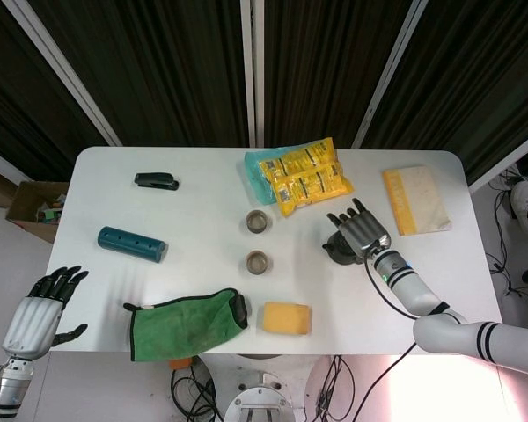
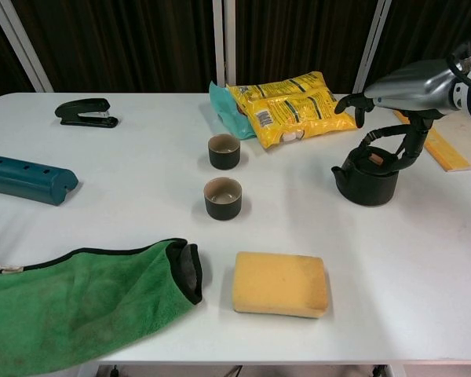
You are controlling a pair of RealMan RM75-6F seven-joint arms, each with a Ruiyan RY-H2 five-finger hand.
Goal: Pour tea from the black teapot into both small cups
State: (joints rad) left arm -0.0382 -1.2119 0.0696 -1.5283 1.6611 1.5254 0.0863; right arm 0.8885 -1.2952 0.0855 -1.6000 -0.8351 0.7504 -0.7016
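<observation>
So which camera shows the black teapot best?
The chest view: the black teapot shows from the side, with spout, lid and arched handle clear under the right robot hand. In the head view the teapot is small and mostly hidden beneath that hand.

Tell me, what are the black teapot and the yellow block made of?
The black teapot looks like cast iron or dark ceramic: a dull, matte black body with a thin arched handle. The yellow block looks like a foam sponge: a soft, porous surface with rounded edges.
</observation>
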